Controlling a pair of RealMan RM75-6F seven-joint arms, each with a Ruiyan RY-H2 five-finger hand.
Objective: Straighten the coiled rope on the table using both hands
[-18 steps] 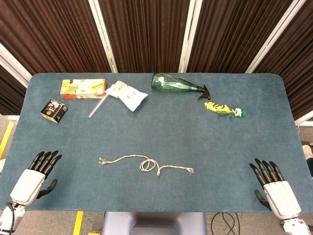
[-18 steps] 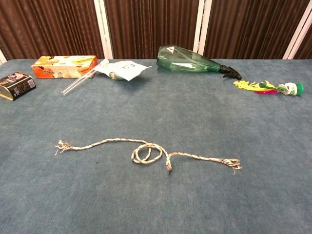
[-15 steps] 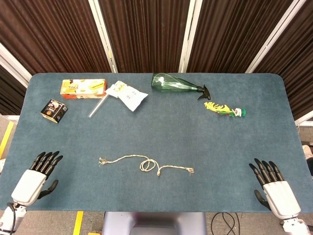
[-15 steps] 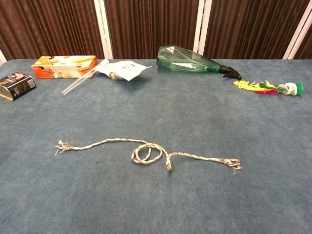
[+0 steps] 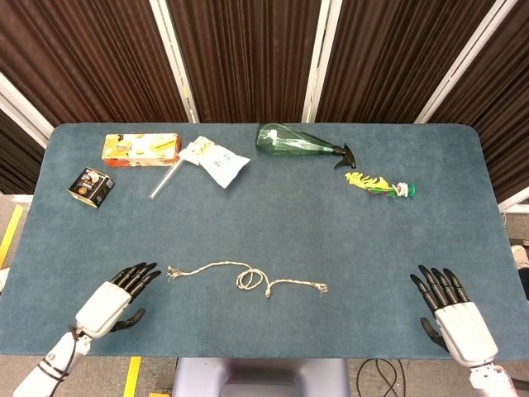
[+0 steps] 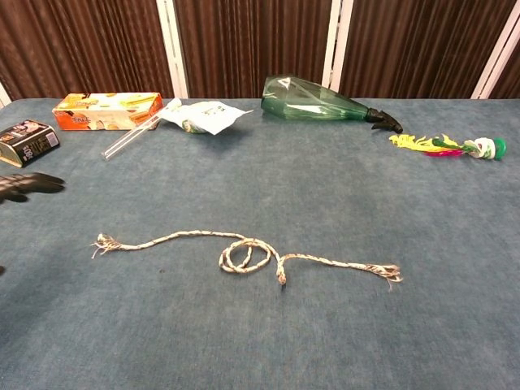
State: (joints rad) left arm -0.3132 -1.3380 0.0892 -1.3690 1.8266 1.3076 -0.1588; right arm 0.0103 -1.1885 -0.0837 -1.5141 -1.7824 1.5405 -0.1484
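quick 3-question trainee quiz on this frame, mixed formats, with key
1. True or false: the left hand is holding the rope.
2. Multiple choice: where is the loop in the rope? A) at its left end B) near its middle C) at its right end
3. Fill in: the green spray bottle is ____ on the table, not standing.

Key:
1. False. Its fingers are spread and stop short of the frayed left end; the right hand is also empty, far from the right end.
2. B
3. lying
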